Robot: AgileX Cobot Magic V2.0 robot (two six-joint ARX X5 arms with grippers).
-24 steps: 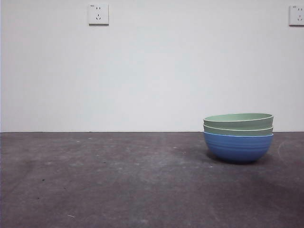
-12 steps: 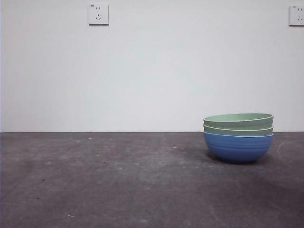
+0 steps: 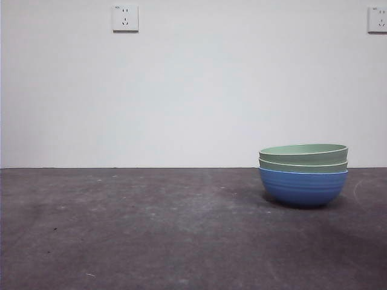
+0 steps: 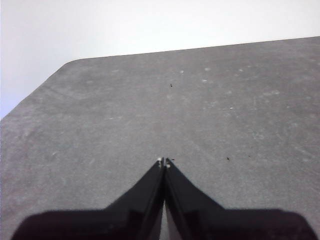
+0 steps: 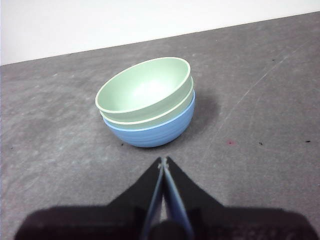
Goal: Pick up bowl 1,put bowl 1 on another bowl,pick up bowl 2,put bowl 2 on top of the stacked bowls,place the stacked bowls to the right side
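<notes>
We record the stacked bowls [image 3: 303,174] standing upright on the table, on the right side of the front view and well short of the back wall. The blue bowl [image 3: 303,187] sits at the bottom, faint horizontal ribs on its outside. Two pale green bowls with lighter rims nest inside it: the lower green bowl [image 3: 303,165] shows only a rim band, and the top green bowl [image 5: 143,87] is empty, tilted slightly.

Nested in the blue bowl [image 3: 303,187], the lower green bowl [image 3: 303,166] shows only its rim; the right-hand wall socket [image 3: 378,19] is cut off.
</notes>
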